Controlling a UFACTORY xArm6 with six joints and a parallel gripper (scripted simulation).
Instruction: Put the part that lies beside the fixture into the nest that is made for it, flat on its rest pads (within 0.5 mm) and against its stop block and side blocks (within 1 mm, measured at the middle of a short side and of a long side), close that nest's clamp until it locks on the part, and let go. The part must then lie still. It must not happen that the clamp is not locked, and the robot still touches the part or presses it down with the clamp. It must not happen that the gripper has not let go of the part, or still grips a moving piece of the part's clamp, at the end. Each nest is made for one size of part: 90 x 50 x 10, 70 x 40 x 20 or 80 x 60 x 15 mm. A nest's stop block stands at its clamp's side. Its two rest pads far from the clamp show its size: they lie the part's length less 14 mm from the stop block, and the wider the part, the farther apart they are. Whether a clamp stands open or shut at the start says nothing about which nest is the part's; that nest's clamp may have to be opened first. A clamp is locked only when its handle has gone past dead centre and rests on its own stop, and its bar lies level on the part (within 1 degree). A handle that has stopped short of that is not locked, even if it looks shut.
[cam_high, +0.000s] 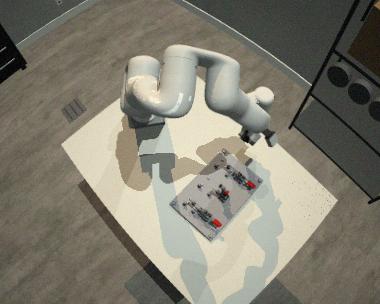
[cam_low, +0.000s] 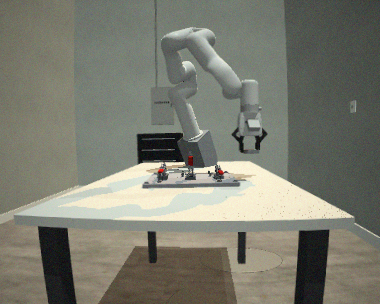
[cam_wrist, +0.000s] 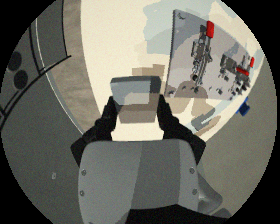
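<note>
I see matt grey metal-looking fixture plate (cam_high: 200, 200), glossy white plastic-looking arm (cam_high: 220, 85), matt speckled cream table (cam_low: 280, 205), wood-grain floor (cam_high: 45, 200).

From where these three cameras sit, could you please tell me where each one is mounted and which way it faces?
Top: overhead, looking down on the table; shows the whole arm and the fixture.
Exterior: low, off the table's end, facing the wall; shows the arm and the raised gripper.
Wrist: behind the fingers, looking down past the held part.
All three share the fixture with its red clamp handles.
</note>
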